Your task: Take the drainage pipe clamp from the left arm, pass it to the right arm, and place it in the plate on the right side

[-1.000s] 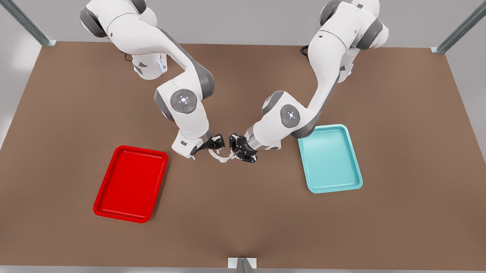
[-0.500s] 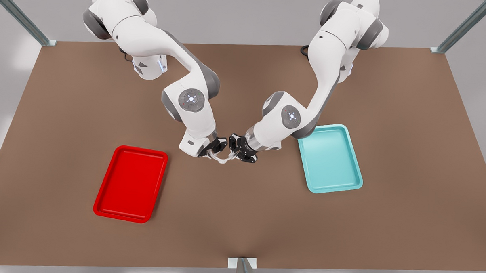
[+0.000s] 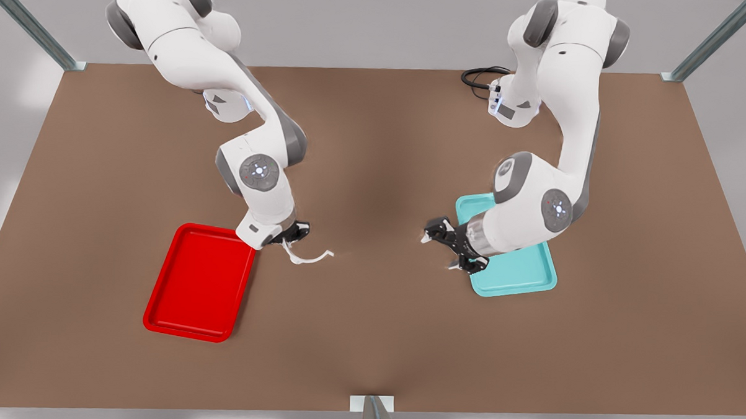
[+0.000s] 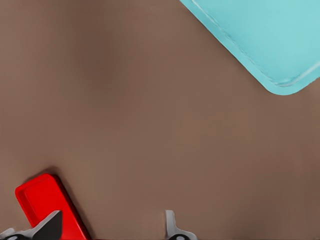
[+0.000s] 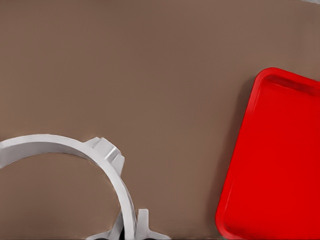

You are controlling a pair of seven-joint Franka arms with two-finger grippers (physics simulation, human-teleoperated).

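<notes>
The drainage pipe clamp (image 3: pixel 310 257), a thin white half-ring, hangs just above the table beside the back corner of the red plate (image 3: pixel 200 281). My right gripper (image 3: pixel 289 238), on the front view's left, is shut on one end of it. The right wrist view shows the clamp's arc (image 5: pixel 75 146) pinched at my right gripper (image 5: pixel 131 227), with the plate (image 5: pixel 280 160) alongside. My left gripper (image 3: pixel 438 252) stands open and holds nothing at the teal tray's inner edge on the front view's right. Its fingertips (image 4: pixel 172 227) frame bare table in the left wrist view.
A teal tray (image 3: pixel 513 273) lies under the left arm's forearm; a corner of the teal tray (image 4: pixel 270 35) and the red plate (image 4: pixel 37 200) appear in the left wrist view. A black cable (image 3: pixel 480 77) coils at the table's back edge. Brown table stretches between the arms.
The two grippers met at the table's middle on the clamp, then parted. The right one carried the clamp toward the red plate. The left one let go and drew back over the teal tray.
</notes>
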